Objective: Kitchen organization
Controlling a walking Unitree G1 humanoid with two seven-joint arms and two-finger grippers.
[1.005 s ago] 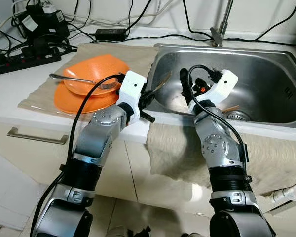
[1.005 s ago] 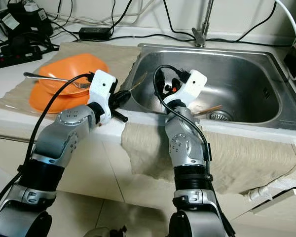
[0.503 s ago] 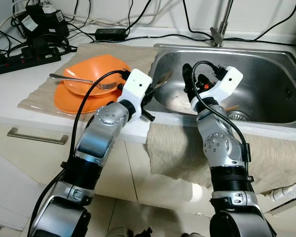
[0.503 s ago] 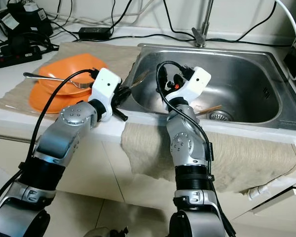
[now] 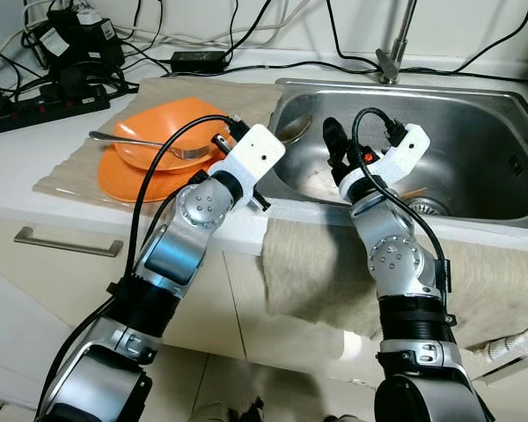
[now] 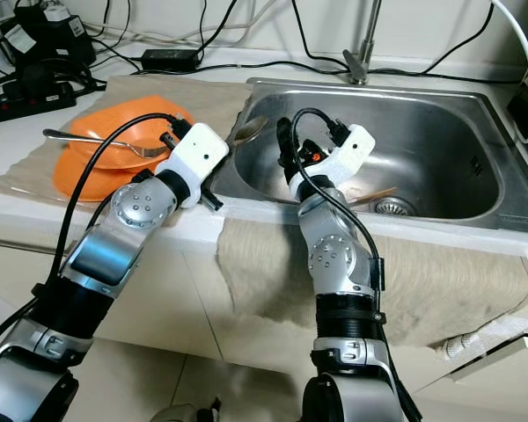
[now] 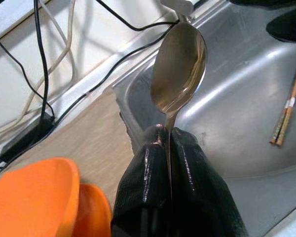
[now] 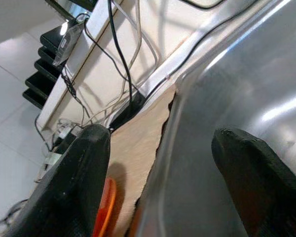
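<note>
Since a second ago we've swung our left gripper (image 7: 167, 143) up, lifting the long metal spoon (image 7: 180, 66) over the stainless sink's (image 5: 475, 105) left rim; fingers pinch its handle. Right gripper (image 8: 163, 168) hovers inside, jaws wide, empty. Risk: thin pinch lets the spoon pivot and drop.

A white surface (image 5: 18, 167) runs along a pale wall (image 5: 475, 22), with a steel sink (image 5: 493, 132) set into it and a faucet (image 5: 396, 44) at the back. Black cables (image 5: 246, 35) and a power strip (image 5: 35, 110) crowd the rear edge. Below, cream cabinet fronts carry 1 metal handle (image 5: 66, 242), above a light tiled floor (image 5: 273, 387).
</note>
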